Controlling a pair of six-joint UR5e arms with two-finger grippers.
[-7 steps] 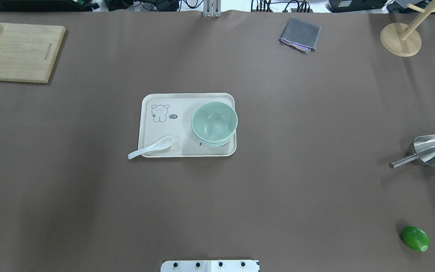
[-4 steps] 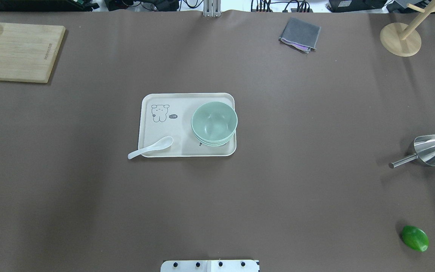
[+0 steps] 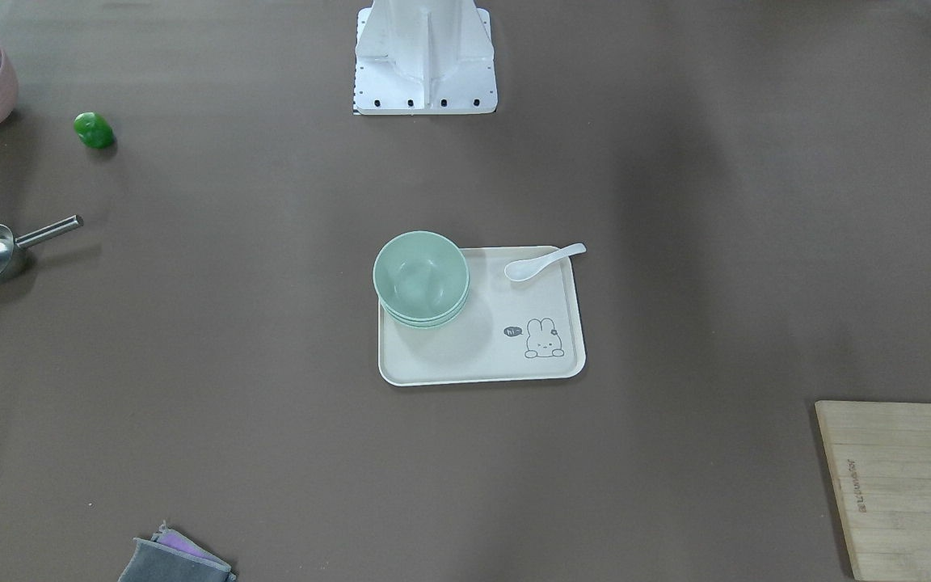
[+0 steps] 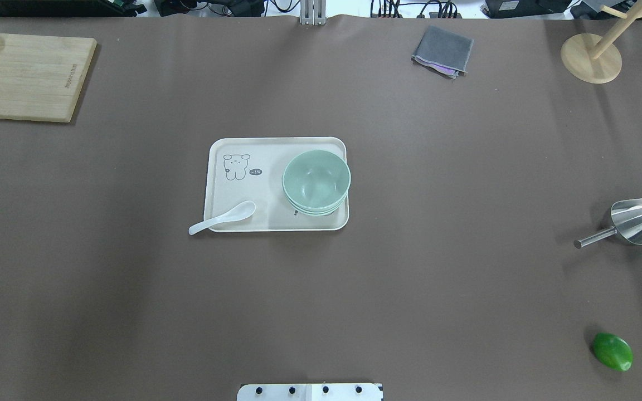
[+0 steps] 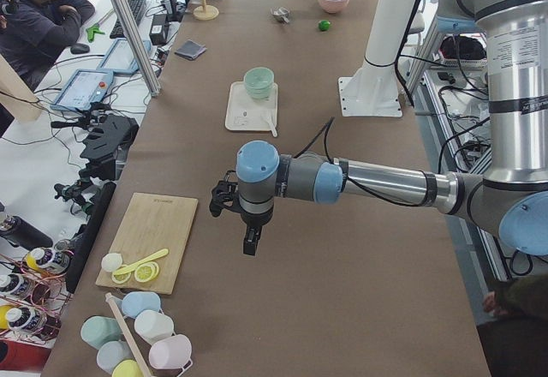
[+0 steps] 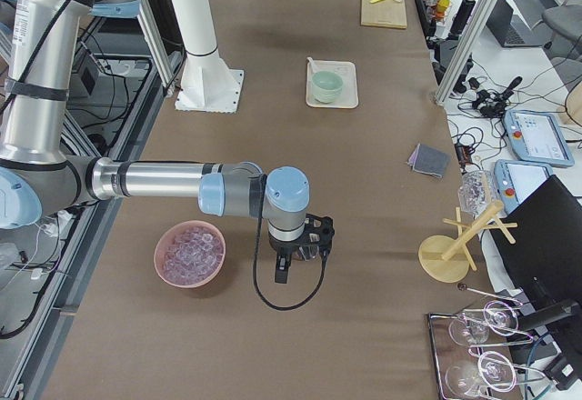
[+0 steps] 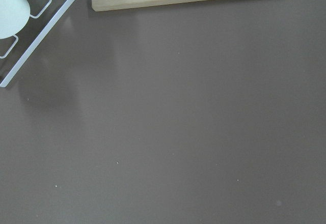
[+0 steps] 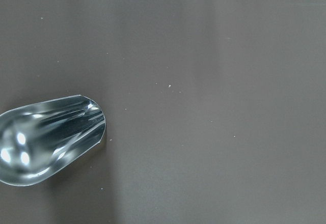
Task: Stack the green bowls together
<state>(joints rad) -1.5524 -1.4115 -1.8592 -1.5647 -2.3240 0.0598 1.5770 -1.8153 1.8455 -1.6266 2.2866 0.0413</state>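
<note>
Brown table (image 4: 410, 278), left gripper (image 5: 249, 247) pointing down, right gripper (image 6: 282, 271) down by scoop (image 8: 48, 140)

Tabletop (image 4: 131, 306): long, covered edge to edge in a matte brown sheet with faint creases. Lighting: even, from overhead; shadows soft and diffuse. Floor (image 5: 26, 171): pale and glossy, with loose cables (image 5: 51, 128) lying beside the tabletop. Slanted aluminium frame post (image 5: 129, 30) stands at the tabletop's operator-side edge. Two control pendants (image 6: 538, 136) lie on a white surface there. One person (image 5: 38, 13) is seated in the corner.
</note>
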